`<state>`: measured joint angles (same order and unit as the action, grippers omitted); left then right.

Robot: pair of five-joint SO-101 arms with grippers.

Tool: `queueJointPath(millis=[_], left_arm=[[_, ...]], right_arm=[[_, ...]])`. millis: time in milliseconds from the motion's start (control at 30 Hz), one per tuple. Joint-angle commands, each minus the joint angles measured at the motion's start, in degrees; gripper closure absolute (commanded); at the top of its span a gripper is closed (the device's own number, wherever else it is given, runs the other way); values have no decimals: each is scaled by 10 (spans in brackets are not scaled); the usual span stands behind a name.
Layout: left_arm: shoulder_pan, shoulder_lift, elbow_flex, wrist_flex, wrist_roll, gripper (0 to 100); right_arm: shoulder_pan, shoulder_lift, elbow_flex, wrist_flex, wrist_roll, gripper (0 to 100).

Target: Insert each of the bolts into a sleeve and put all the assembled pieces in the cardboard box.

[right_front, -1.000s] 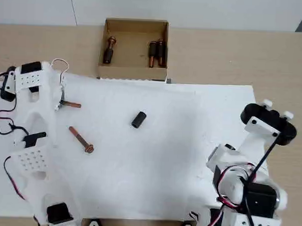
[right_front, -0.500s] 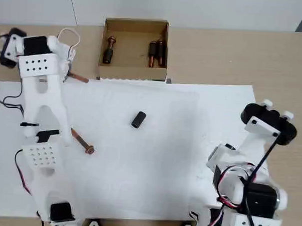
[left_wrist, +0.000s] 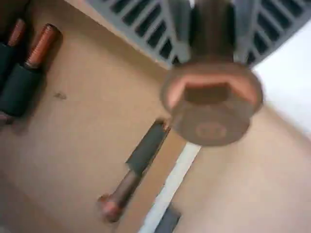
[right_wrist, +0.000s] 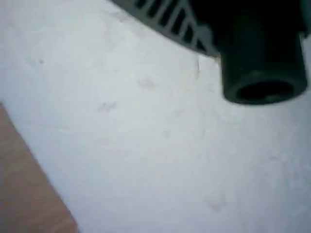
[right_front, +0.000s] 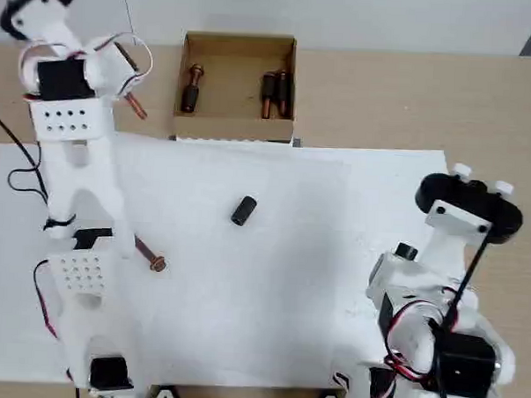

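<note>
Left gripper (right_front: 123, 74) clamped on bolt (right_front: 136, 106) beside cardboard box (right_front: 233, 128), right gripper (right_wrist: 257, 29) gripping sleeve (right_wrist: 265, 73), loose sleeve (right_front: 243, 210), loose bolt (right_front: 148, 254) on sheet (right_front: 333, 255)

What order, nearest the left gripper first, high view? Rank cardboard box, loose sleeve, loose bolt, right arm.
1. cardboard box, just beside the left gripper.
2-3. loose bolt and loose sleeve, both on the sheet: too close to call.
4. right arm, across the table.

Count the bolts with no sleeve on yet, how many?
2. One bolt is in the left jaws beside the cardboard box; another lies on the white sheet, partly under an arm.
</note>
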<state>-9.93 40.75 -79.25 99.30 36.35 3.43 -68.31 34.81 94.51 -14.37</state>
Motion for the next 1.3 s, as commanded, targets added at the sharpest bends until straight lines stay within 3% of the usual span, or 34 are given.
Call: queueJointPath(millis=[0,133,333,700,833,1000,1267], left_arm=[[4,-13,-78,7,-61,994],[10,-13,-174,11,-117,994],[47,-83,-171,12,-152,994],[145,-200,-158,13,-192,994],[165,-258,-119,13,-244,994],[175,-350,-37,13,-255,994],[176,-542,211,11,-271,994]], right_arm=[[-2,-3,-27,-21,16,995],[-17,-3,-41,-44,17,995],[-87,-3,-40,-50,13,995],[-92,-3,-40,-64,17,995],[-93,-2,-40,-64,18,995],[-93,-3,-40,-64,38,995],[-98,-3,-40,-65,40,995]])
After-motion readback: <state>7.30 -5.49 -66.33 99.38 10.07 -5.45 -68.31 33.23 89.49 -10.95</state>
